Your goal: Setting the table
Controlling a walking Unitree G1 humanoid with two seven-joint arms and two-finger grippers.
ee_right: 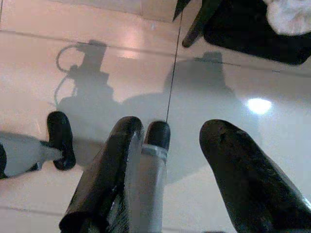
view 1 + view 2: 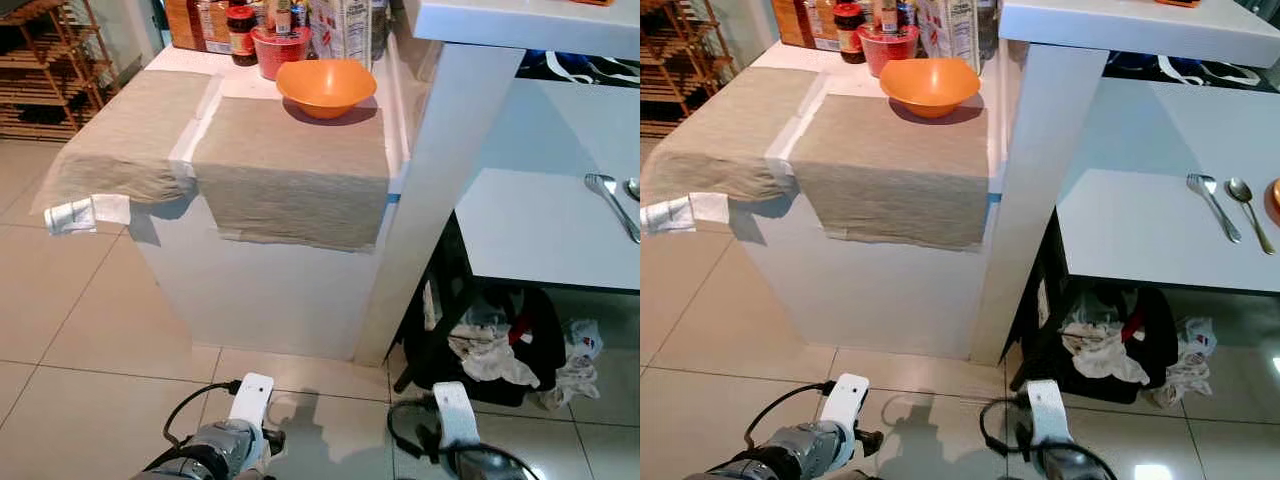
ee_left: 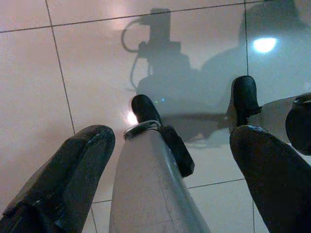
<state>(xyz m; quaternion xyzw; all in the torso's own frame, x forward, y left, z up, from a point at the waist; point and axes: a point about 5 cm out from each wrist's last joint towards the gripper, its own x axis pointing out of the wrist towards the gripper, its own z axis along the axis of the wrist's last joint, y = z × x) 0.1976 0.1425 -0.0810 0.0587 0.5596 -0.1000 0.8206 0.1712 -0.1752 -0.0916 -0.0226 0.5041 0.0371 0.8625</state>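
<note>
An orange bowl (image 2: 326,87) stands at the back of a beige placemat (image 2: 290,170) on the white counter (image 2: 280,280). A second placemat (image 2: 135,135) lies to its left and hangs over the edge. On the lower white table (image 2: 1140,235) to the right lie a fork (image 2: 1212,205) and a spoon (image 2: 1248,212), beside an orange rim (image 2: 1274,200) at the picture's edge. Both arms hang low over the tiled floor, the left arm (image 2: 215,450) and the right arm (image 2: 470,455). My left gripper (image 3: 170,135) and right gripper (image 1: 172,128) are open and hold nothing.
Jars, cartons and a pink cup (image 2: 279,50) crowd the counter's back. A white post (image 2: 430,200) separates counter and table. Under the table sit a black bag and crumpled cloths (image 2: 490,350). A wooden rack (image 2: 40,60) stands at the far left. Pale floor tiles (image 2: 90,330) spread in front.
</note>
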